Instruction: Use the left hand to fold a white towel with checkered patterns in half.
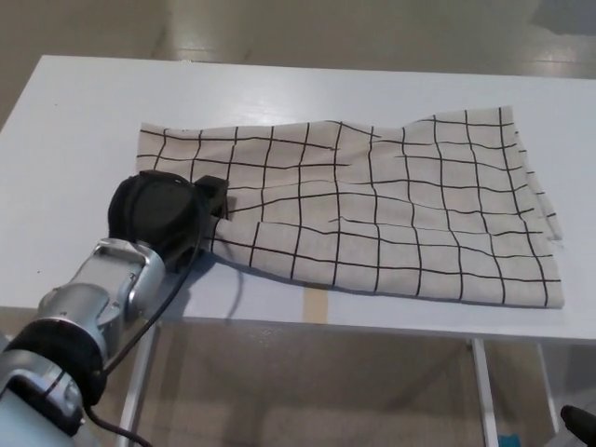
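White table (pixel 84 121), tan tape strip (pixel 319 304) on its front edge, beige floor (pixel 307 28)

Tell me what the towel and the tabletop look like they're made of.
Towel: probably woven cotton or linen, matte off-white with black grid lines; it ripples and bunches softly by the left hand. Table: smooth white hard surface, likely laminate or painted board, faint sheen.

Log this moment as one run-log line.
stage: grasping | left robot hand: shut on towel's near-left edge | towel: flat on table, already folded | right robot hand: only a fingertip in view
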You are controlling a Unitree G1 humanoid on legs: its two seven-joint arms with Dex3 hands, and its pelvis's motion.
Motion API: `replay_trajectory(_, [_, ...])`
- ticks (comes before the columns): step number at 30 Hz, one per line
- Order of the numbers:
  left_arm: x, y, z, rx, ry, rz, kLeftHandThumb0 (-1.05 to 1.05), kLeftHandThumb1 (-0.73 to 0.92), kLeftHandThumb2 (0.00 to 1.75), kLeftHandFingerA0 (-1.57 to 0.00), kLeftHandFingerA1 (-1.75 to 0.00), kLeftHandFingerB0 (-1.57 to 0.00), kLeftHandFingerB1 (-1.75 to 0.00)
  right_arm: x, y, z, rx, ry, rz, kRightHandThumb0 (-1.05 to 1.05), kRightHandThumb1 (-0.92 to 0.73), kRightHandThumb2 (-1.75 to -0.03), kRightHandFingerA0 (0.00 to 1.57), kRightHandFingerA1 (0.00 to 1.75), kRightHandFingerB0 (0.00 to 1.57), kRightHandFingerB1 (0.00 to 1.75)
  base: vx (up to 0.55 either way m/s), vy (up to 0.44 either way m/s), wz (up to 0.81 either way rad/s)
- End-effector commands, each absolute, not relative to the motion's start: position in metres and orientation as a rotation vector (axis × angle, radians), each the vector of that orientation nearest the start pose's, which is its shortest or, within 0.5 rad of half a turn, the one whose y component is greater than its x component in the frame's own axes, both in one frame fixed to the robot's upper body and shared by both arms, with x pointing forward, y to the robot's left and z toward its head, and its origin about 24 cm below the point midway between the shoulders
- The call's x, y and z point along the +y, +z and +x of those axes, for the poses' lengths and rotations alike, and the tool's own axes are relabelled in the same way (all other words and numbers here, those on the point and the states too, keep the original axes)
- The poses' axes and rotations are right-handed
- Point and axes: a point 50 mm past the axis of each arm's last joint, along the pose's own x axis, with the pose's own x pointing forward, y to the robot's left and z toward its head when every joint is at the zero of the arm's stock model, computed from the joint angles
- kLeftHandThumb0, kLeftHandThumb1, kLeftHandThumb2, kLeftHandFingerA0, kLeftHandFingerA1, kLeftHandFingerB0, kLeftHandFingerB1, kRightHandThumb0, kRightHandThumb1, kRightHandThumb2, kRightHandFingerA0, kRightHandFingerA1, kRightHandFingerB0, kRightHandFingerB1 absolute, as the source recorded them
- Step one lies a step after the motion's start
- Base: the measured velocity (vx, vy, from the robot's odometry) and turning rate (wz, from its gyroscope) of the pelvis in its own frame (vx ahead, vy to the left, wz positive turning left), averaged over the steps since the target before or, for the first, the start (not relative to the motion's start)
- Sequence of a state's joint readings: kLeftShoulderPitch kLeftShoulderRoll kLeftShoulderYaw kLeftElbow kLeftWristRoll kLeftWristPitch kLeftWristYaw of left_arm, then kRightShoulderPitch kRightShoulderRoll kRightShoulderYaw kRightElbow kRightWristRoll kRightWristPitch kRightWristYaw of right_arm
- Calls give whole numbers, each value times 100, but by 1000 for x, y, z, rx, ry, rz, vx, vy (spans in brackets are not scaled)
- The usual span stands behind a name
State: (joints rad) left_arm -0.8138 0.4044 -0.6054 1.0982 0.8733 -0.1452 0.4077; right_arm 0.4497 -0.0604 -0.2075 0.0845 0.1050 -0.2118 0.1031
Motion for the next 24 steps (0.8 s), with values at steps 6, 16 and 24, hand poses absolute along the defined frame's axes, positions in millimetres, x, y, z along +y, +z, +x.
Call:
replay_trajectory(6, [221,58,368,-72,-73,1619,-17,67,56,-73,-175,-52,-175,-234,-36,127,287,-238,-9,-24,-68,-60,52,57,55,48,0,0,0])
replay_trajectory(16, [263,107,376,-133,140,1646,-31,49,79,-114,-144,-90,-131,-236,-34,129,284,-227,-25,-23,-68,-60,52,57,56,49,0,0,0])
replay_trajectory(24, [258,156,382,-421,185,1663,-22,65,56,-81,-175,-59,-174,-235,-32,134,277,-227,-20,-23,-68,-60,52,56,57,50,0,0,0])
